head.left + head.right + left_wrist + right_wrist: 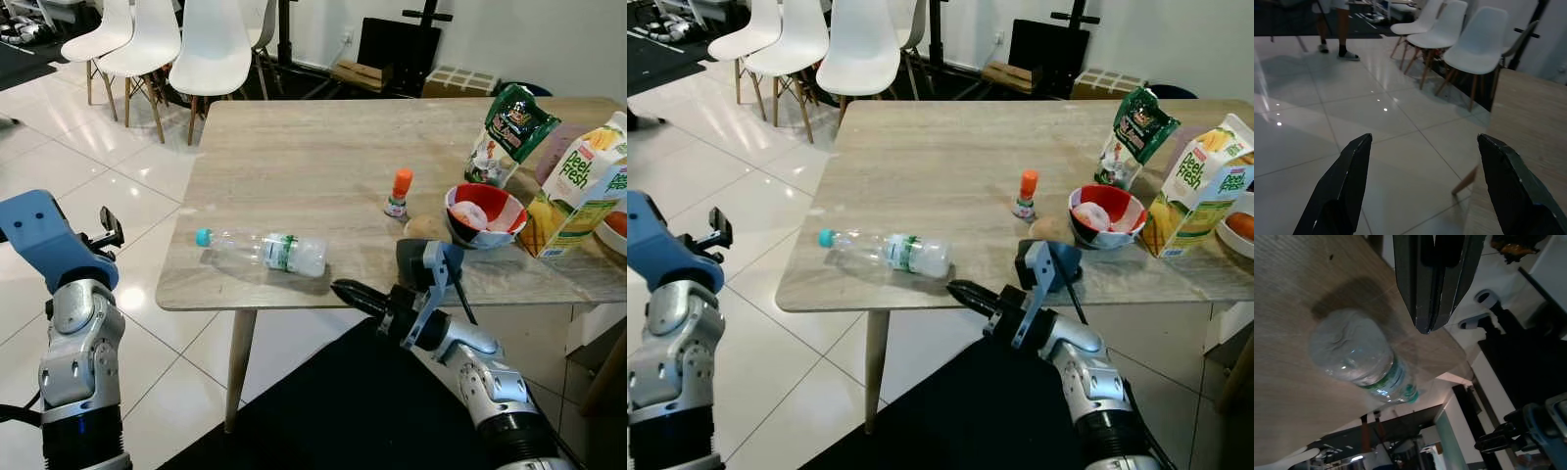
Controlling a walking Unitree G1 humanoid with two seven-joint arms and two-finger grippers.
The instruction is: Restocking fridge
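A clear plastic water bottle (266, 252) with a teal cap and green label lies on its side near the front edge of the wooden table (294, 157). My right gripper (345, 291) is shut with nothing in it, just off the table's front edge, its tips pointing at the bottle's base a short way to the right of it. In the right wrist view the shut fingers (1420, 293) hang close to the bottle's base (1354, 355) without touching. My left gripper (1425, 186) is open and empty, held out to the left of the table over the floor.
On the table's right side stand a small orange-capped bottle (398, 193), a red bowl (485, 215), a juice carton (578, 191) and a green bag (509, 132). White chairs (211, 49) stand beyond the table. A person's legs (1332, 29) stand far off on the tiled floor.
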